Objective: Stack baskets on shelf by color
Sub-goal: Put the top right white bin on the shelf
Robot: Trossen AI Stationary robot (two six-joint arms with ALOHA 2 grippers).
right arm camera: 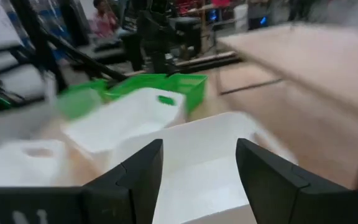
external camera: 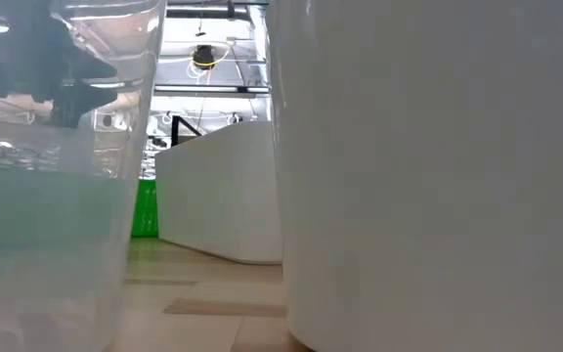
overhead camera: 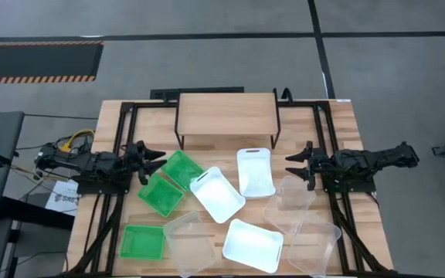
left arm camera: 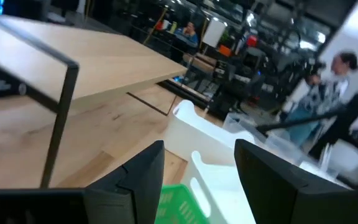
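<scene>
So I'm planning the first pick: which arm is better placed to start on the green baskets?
Probably the left. The left gripper is open right beside the green baskets, which all lie on its side of the table. The right gripper, also open, sits by a white basket and clear ones.

Shelf stands at 12 o'clock on the table, nothing on it. Nine baskets lie before it, from centre to 6 o'clock. Three run down the 9 o'clock side, the first two touching. One sits at centre, overlapping the first; another lies just at its 2 o'clock. Two lie toward 4 o'clock. Two lie at 6 o'clock, side by side. Left gripper at 9 o'clock, right gripper at 3 o'clock, both open.
</scene>
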